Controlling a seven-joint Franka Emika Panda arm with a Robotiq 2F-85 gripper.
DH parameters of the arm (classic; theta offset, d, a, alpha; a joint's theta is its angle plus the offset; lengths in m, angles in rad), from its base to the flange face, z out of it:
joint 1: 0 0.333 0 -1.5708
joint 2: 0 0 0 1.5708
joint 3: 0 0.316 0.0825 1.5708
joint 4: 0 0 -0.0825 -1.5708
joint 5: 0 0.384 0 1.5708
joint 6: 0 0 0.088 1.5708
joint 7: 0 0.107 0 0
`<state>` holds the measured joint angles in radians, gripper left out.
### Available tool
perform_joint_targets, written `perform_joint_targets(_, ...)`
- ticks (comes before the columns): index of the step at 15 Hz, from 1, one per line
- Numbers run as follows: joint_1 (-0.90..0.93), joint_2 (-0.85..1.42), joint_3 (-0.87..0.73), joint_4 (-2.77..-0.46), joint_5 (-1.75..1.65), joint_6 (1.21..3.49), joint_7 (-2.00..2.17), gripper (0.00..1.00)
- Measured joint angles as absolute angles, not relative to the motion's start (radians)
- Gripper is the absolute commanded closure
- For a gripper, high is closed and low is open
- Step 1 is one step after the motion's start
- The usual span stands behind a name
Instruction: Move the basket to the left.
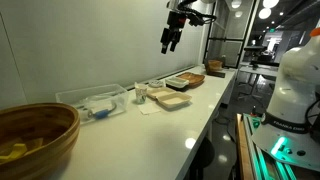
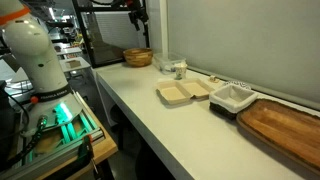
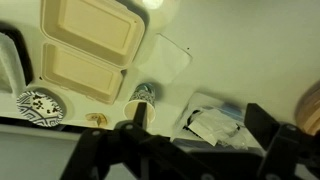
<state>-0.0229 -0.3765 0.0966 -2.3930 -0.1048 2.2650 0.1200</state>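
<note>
**Gripper high, basket wedged between two trays**

My gripper (image 1: 172,40) hangs high above the table (image 1: 150,140), over the beige tray (image 2: 185,92). In the wrist view its fingers stand spread wide with nothing between them.

The basket (image 2: 232,97) sits just beside the beige tray, on the side away from the cups (image 2: 175,68), with only a thin gap between the two. Its other side crowds the woven tray (image 2: 285,125), and I cannot tell whether they touch.

A broad strip of bare table runs from the beige tray to the table's front edge. Past the cups, farther from the beige tray, are a clear container (image 1: 95,100) and the wooden bowl (image 2: 138,57). The wall runs close behind the row.
</note>
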Motion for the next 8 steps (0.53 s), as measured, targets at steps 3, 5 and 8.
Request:
perform_joint_targets(3,-0.023,-0.377,0.097,-2.393,-0.105,2.265,0.12,0.0)
perform_joint_targets(5,-0.023,-0.376,0.097,-2.393,-0.105,2.265,0.12,0.0)
perform_joint_targets(8,-0.022,-0.376,0.096,-2.393,-0.105,2.265,0.12,0.0)
